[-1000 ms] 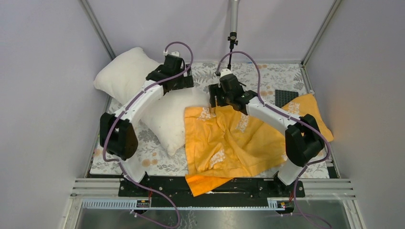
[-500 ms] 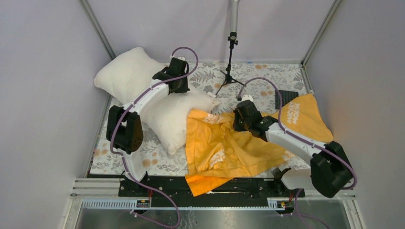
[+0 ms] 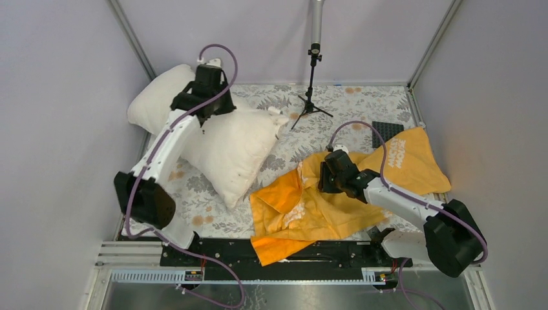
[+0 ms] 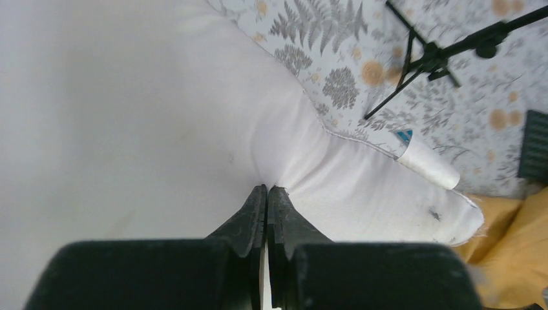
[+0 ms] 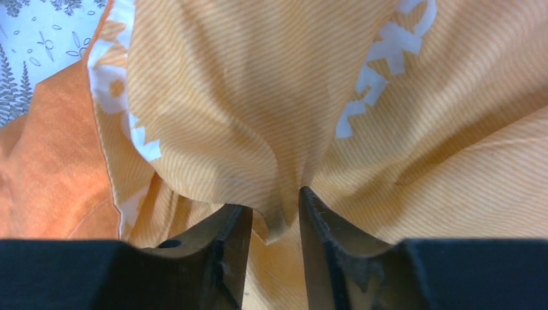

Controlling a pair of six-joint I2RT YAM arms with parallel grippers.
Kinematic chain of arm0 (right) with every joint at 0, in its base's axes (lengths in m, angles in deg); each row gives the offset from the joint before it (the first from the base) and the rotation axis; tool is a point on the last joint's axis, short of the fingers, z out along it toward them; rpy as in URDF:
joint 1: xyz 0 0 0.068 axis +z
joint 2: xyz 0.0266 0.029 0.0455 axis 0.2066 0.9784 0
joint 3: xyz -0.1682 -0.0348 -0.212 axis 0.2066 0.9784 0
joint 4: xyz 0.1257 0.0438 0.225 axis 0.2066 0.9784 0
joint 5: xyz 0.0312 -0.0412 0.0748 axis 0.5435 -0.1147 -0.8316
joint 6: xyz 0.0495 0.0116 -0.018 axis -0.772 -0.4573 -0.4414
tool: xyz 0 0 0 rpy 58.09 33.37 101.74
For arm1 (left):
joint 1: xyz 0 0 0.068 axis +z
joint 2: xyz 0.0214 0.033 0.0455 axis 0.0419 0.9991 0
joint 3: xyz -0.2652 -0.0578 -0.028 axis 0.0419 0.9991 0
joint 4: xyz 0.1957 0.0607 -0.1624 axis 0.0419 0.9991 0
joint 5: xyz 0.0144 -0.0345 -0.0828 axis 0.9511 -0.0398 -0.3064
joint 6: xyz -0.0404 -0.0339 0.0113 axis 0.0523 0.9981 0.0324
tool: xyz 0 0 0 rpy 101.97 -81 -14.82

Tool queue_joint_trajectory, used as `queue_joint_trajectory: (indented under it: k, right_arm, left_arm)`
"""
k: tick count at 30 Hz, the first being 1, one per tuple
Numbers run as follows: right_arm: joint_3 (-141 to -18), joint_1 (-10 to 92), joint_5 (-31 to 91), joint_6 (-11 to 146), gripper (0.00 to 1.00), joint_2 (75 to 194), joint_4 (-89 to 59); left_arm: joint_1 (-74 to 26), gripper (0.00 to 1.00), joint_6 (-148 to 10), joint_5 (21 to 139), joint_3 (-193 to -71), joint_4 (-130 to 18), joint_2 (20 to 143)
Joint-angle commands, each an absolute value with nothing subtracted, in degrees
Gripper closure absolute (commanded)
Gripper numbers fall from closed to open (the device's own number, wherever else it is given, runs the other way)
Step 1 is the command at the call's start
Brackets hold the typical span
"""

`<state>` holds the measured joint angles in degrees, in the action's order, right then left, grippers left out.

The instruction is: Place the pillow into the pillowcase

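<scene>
Left pincer (image 4: 266,189) newly tight on pillow (image 4: 129,116)

A black tripod (image 3: 311,103) stands on the fern-printed tablecloth (image 3: 362,103); a dark ridged mat (image 3: 386,131) lies near its right edge.

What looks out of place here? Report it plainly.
The pillowcase lies crumpled, its near corner drooping over the table edge onto the black base rail. The pillow shows small dark specks near one corner. Nothing is spilled.
</scene>
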<state>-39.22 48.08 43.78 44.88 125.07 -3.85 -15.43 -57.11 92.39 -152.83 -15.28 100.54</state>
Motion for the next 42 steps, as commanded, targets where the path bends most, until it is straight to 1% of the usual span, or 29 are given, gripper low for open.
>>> queue_joint_trajectory:
  k: [1,2,5,7,10,12,17,20,25,32,37,40,42]
  right_arm:
    - [-43.66,48.84,45.36,45.91,0.50,119.74,-0.59]
    - [-44.95,49.33,46.12,46.44,0.44,118.42,0.18]
    - [-48.71,51.65,49.41,49.62,0.37,116.24,1.97]
    - [-50.91,53.36,50.95,52.08,0.34,116.44,2.26]
    - [-53.49,56.09,52.21,54.59,0.34,119.50,1.63]
    - [-54.86,57.32,52.28,55.22,0.37,122.65,0.79]
    - [-58.33,57.60,50.06,53.35,0.53,132.20,0.14]
    - [-59.31,57.68,49.21,52.38,0.58,135.72,-0.58]
    - [-60.63,57.95,49.06,51.39,0.59,138.56,-0.42]
    - [-60.36,60.21,52.64,49.16,0.58,136.03,1.11]
    - [-61.22,61.34,53.00,48.20,0.58,138.80,1.47]
    - [-62.90,61.40,53.60,47.82,0.60,141.55,2.80]
    - [-64.30,61.40,54.59,47.42,0.63,143.27,4.33]
  left_arm:
    - [-14.38,1.00,-56.52,94.53,-152.17,-18.48,88.02]
    - [-14.34,1.00,-56.56,94.79,-151.48,-18.14,86.35]
    - [-14.29,1.00,-56.35,95.90,-149.09,-17.98,81.63]
    - [-14.28,1.00,-56.07,97.25,-148.23,-17.62,78.64]
    - [-14.25,1.00,-55.11,98.35,-146.95,-17.12,74.54]
    - [-14.29,1.00,-54.22,98.89,-146.00,-16.75,71.81]
    - [-14.29,1.00,-52.75,100.37,-144.93,-15.14,65.79]
    - [-14.28,1.00,-52.81,100.94,-144.33,-13.54,63.82]
    - [-14.28,1.00,-52.57,100.23,-143.28,-11.99,61.59]
    - [-14.30,1.00,-52.21,98.68,-141.09,-12.03,60.44]
    - [-14.30,1.00,-52.90,97.70,-141.06,-12.34,60.29]
    - [-14.30,1.00,-53.03,97.05,-141.02,-12.34,60.17]
    - [-14.30,1.00,-52.94,96.59,-140.90,-12.34,59.94]
